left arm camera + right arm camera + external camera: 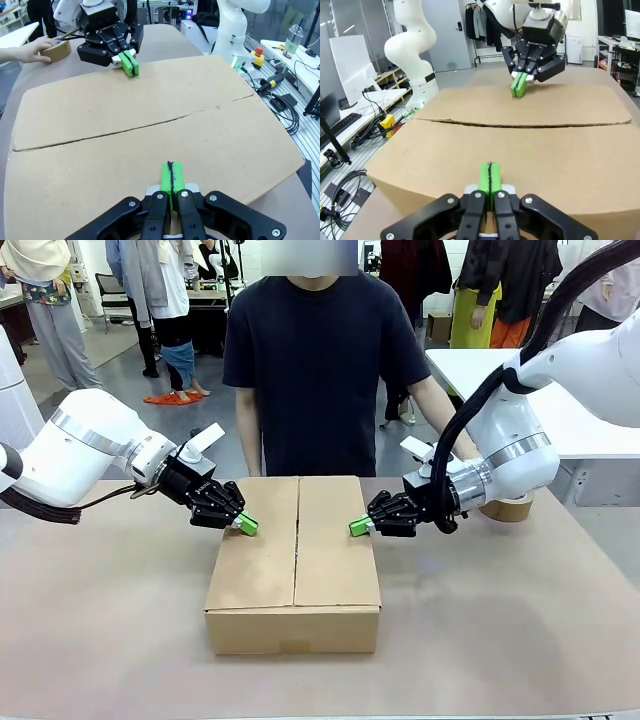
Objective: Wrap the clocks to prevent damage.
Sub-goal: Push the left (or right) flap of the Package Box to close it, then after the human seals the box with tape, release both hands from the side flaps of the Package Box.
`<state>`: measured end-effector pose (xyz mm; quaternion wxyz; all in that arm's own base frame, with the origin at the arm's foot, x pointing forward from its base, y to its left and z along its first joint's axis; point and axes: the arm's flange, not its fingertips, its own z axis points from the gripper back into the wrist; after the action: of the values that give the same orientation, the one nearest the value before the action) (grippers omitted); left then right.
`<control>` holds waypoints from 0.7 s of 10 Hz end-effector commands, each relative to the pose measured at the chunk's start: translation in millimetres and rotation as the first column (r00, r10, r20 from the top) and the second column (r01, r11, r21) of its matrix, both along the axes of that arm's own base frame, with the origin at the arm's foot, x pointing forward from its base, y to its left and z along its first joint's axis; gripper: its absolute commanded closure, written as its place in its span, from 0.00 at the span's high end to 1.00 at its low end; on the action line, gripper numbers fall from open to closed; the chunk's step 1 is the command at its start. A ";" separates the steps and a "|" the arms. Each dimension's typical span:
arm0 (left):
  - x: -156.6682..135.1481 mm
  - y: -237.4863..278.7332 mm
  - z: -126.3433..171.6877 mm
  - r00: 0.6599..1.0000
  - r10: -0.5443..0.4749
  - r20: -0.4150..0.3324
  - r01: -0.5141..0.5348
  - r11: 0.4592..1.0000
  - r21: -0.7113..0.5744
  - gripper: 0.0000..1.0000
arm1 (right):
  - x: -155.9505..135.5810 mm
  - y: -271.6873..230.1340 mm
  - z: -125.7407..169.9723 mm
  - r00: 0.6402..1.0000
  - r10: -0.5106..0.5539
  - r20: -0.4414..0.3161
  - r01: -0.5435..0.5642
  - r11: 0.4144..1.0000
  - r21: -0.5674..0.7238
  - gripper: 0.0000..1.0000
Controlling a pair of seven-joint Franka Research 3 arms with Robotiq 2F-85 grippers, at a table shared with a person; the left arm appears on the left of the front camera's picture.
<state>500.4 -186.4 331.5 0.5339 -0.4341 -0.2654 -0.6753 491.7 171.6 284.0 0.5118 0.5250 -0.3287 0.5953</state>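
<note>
A closed cardboard box (295,560) lies mid-table, its two top flaps meeting along a centre seam (125,131). My left gripper (246,525) is shut, its green tips resting on the left flap near that edge. My right gripper (358,528) is shut too, tips on the right flap. The left wrist view has my left gripper (171,177) on the cardboard and the right gripper (130,64) across the box. In the right wrist view my right gripper (490,177) faces the left gripper (518,85). The clocks are hidden.
A person in a dark shirt stands at the far side behind the box. One hand (30,51) holds a roll of brown tape (508,508) on the table behind my right arm. A white table (570,420) stands at the back right.
</note>
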 end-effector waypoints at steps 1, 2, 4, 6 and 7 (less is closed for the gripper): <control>1.7 -0.9 -4.2 1.000 -0.002 -0.006 0.002 1.000 0.002 0.00 | -0.4 1.7 -0.9 1.000 -0.004 -0.008 0.004 1.000 0.005 0.01; 1.7 -0.9 -4.2 1.000 -0.002 -0.006 0.002 1.000 0.002 0.00 | -0.4 1.7 -0.9 1.000 -0.004 -0.008 0.004 1.000 0.005 0.01; 1.7 -0.9 -4.2 1.000 -0.002 -0.006 0.002 1.000 0.002 0.00 | -0.4 1.7 -0.9 1.000 -0.004 -0.008 0.004 1.000 0.005 0.01; 1.7 -0.9 -4.2 1.000 -0.002 -0.006 0.002 1.000 0.002 0.00 | -0.4 1.7 -0.9 1.000 -0.004 -0.008 0.004 1.000 0.005 0.01; 1.7 -0.9 -4.2 1.000 -0.002 -0.006 0.002 1.000 0.002 0.00 | -0.4 1.7 -0.9 1.000 -0.004 -0.008 0.004 1.000 0.005 0.01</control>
<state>500.4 -186.4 331.4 0.5338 -0.4343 -0.2653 -0.6753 491.4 172.5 286.7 0.5086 0.5280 -0.3308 0.5942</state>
